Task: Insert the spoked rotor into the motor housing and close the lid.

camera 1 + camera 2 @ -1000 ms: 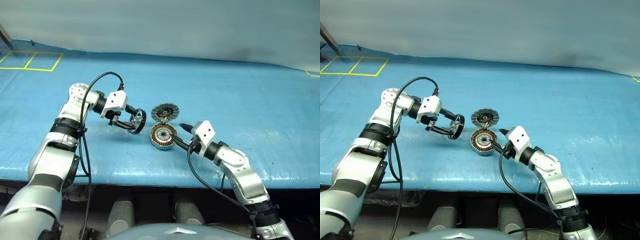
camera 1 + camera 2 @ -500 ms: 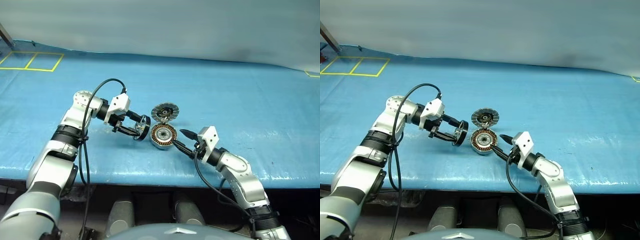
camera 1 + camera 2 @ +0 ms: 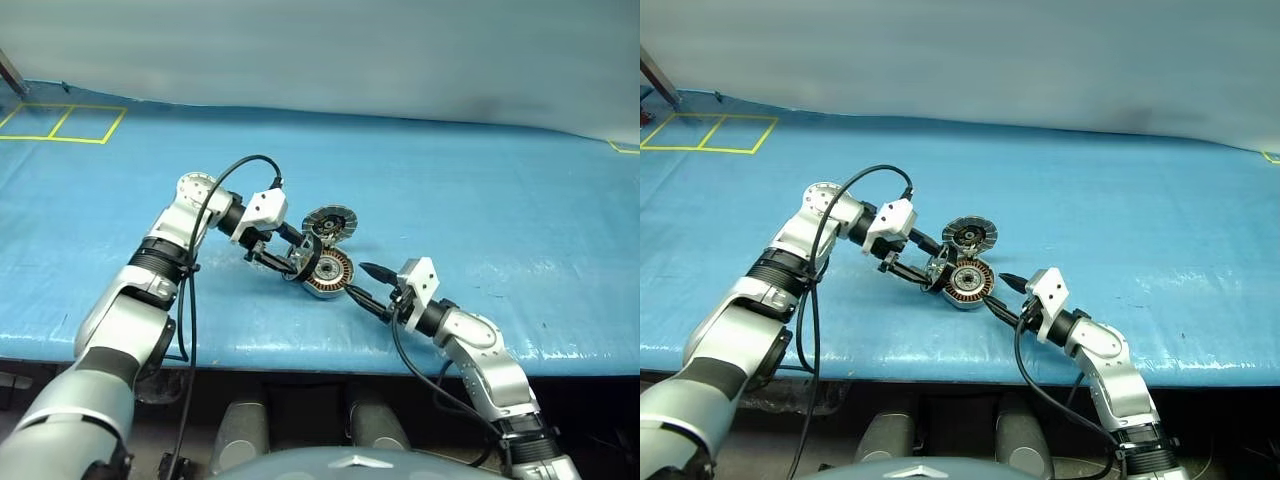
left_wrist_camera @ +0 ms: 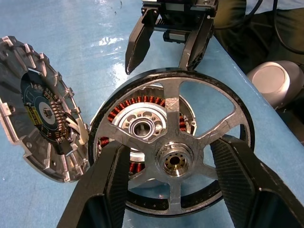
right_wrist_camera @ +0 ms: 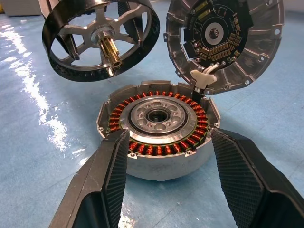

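Rotor (image 4: 175,156), clamped in left jaws, has moved over housing (image 5: 159,137); right jaws apart.

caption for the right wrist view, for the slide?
Left gripper holds the spoked rotor above the open motor housing, its lid swung up, with the right gripper open beside the housing.
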